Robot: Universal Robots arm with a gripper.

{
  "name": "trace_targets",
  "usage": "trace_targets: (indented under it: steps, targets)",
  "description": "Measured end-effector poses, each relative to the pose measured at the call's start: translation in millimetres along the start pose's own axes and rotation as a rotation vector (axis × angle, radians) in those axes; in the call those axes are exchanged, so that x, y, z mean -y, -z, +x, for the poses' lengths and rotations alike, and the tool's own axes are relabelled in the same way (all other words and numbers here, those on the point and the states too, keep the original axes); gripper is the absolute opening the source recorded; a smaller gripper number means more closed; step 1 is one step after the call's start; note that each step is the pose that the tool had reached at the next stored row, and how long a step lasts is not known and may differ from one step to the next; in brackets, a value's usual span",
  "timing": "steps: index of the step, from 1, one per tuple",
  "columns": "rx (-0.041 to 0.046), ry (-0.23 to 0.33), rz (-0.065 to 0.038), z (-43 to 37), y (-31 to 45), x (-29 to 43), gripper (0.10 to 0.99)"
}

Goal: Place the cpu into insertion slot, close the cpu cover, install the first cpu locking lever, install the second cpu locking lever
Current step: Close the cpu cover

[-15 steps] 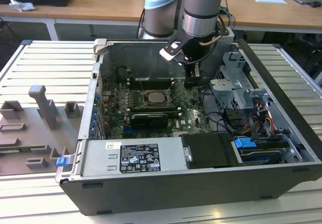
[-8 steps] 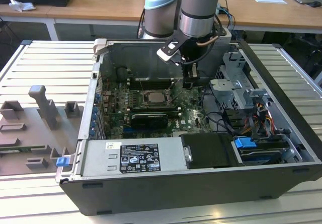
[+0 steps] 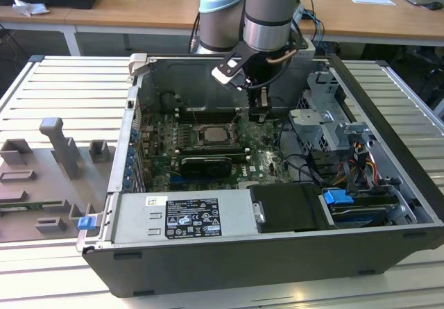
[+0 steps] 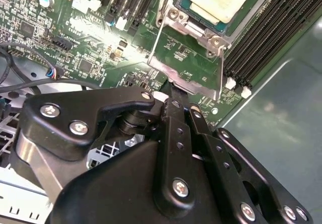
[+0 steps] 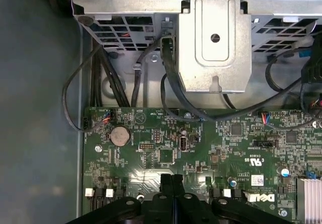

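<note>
Black gripper (image 4: 173, 94), fingers pressed together, sits at the edge of the raised cover (image 4: 160, 64), chip (image 4: 221, 0) already seated; closing it seems underway, needing a gentle downward push.

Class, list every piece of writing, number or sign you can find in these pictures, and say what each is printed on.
Little here reads clearly enough to quote.
White label on the power supply, exterior view: print too small.
White markings on the motherboard, in both wrist views: "DELL" and a UL mark in the first, the rest too small or blurred.
Small white sticker on that board, first wrist view: too small.
</note>
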State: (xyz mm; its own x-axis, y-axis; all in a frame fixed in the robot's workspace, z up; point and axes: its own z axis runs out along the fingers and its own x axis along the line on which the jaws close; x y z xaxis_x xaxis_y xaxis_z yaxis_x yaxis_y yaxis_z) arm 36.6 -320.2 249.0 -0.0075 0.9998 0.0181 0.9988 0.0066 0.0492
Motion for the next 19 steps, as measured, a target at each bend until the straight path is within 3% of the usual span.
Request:
trace_targets:
  steps: [19]
  targets:
    - [0.0, 0.0, 0.0, 0.1, 0.4, 9.1, 0.106]
